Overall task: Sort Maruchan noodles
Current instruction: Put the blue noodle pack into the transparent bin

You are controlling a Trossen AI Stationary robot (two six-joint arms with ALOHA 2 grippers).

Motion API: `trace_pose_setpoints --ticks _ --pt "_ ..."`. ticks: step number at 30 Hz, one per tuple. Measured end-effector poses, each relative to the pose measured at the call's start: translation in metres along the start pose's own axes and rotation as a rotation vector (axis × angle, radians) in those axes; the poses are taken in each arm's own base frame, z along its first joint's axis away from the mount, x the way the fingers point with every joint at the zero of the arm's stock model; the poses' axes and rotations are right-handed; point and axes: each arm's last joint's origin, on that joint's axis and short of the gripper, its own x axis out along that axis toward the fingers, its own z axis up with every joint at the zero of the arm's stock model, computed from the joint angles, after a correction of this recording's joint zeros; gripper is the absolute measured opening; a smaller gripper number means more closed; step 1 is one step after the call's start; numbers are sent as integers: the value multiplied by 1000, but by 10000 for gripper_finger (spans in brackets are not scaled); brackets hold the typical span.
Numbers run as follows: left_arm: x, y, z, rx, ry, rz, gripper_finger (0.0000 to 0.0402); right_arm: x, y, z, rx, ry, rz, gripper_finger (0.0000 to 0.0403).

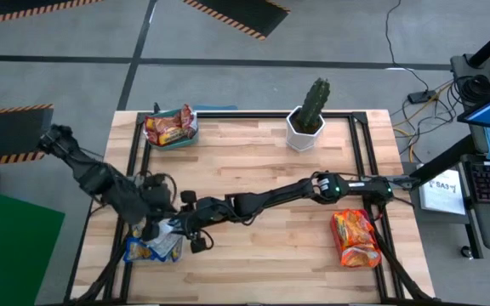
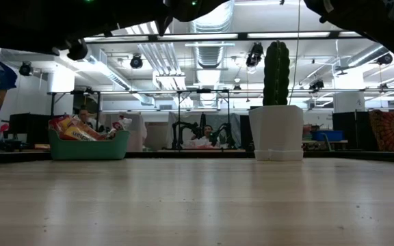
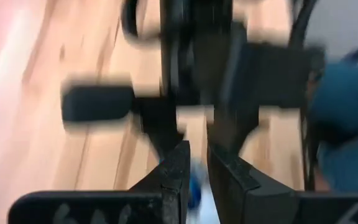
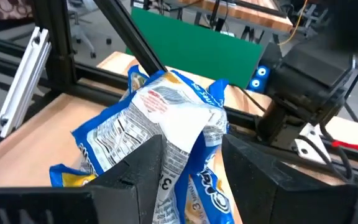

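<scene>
Both grippers are crowded at the front-left corner of the light wooden table (image 1: pixel 262 246), over the pile of crinkly blue-yellow Maruchan noodle packets (image 1: pixel 154 247). The right gripper (image 1: pixel 196 235) is reached clear across the table; in its wrist view a blue-white crinkled packet (image 4: pixel 166 124) sits dead ahead in the gap between its two dark fingers (image 4: pixel 135 165), which are spread apart and not closed on anything I can confirm. The packet stands tilted, long axis running roughly along the line of reach, so the fingers straddle its narrow width — good for a pinch if the job is to lift it. The left gripper (image 1: pixel 153 223) is right beside it, arguably just as near to the pile; its wrist view shows the fingers (image 3: pixel 174 171) nearly together with only a slim slot, a smear of blue behind them, but it's too blurred to tell whether they pinch a packet. Risk as I read it: the two wrists are near touching, so either one moving sideways could clip the other. The other sorted groups sit well apart: red-silver packets in a green plastic tray (image 1: pixel 170 127) at the far left, orange-yellow packets (image 1: pixel 355 239) at the front right, a green cactus in a white pot (image 1: pixel 309 115) far centre.
</scene>
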Motion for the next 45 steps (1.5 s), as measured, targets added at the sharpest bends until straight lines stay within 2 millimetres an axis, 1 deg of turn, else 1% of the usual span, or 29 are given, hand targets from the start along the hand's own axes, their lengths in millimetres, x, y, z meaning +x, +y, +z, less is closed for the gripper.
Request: trace_pose_setpoints --ticks 4,6,10,13,16,19,22,25,30,34,38,40,42,45 --pt "-9 -17 3 -20 207 92 38 -6 -3 10 -33 -3 -2 149" --pt "-11 -27 3 -7 285 129 38 -9 -4 14 -40 -8 -4 146" --pt "1 -48 -3 44 392 110 38 -9 -4 14 -43 0 -2 139" --pt "12 -57 -10 67 436 114 38 -11 -4 15 -42 20 2 136" --pt "26 -61 -20 61 465 141 38 -15 -5 18 -39 56 11 133" --pt "44 -59 -32 35 493 168 38 -22 -5 21 -27 109 24 128" --pt "61 -55 -48 1 570 201 38 -35 -7 30 -24 182 41 124" --pt "72 -51 -63 -44 647 201 38 -51 -8 37 8 276 58 117" --pt "84 -49 -73 -80 658 154 38 -77 -5 40 60 472 91 104" --pt "82 -47 -74 -95 678 192 38 -90 2 36 91 583 111 94" --pt "69 -50 -63 -111 666 196 38 -94 11 25 107 668 128 85" --pt "65 -53 -58 -104 604 194 38 -95 14 21 127 703 127 82" --pt "67 -54 -56 -97 553 204 38 -96 15 15 139 735 126 78" --pt "78 -54 -61 -88 498 193 38 -96 17 8 157 767 123 73"
